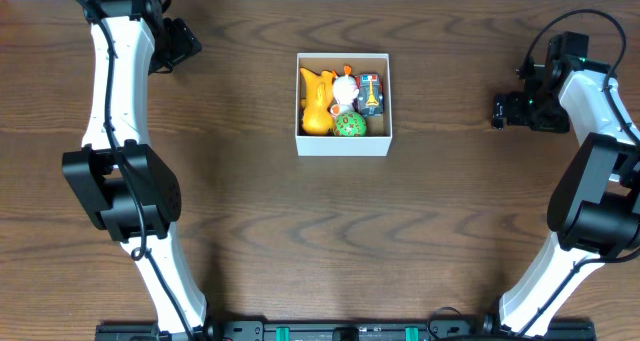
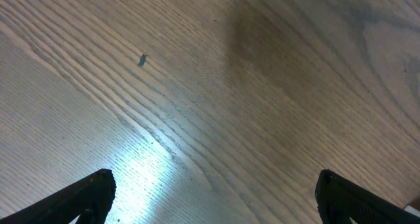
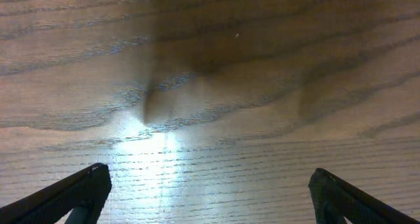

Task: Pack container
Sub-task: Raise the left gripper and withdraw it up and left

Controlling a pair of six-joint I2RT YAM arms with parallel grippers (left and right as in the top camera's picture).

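My left fingers hang spread wide over the counter toward its far left, only wood grain showing between them. The container sits mid-counter, well apart from both arms, with a yellow toy, a green ball and other small toys inside. My right fingers, also spread wide, hover over bare wood at the right.
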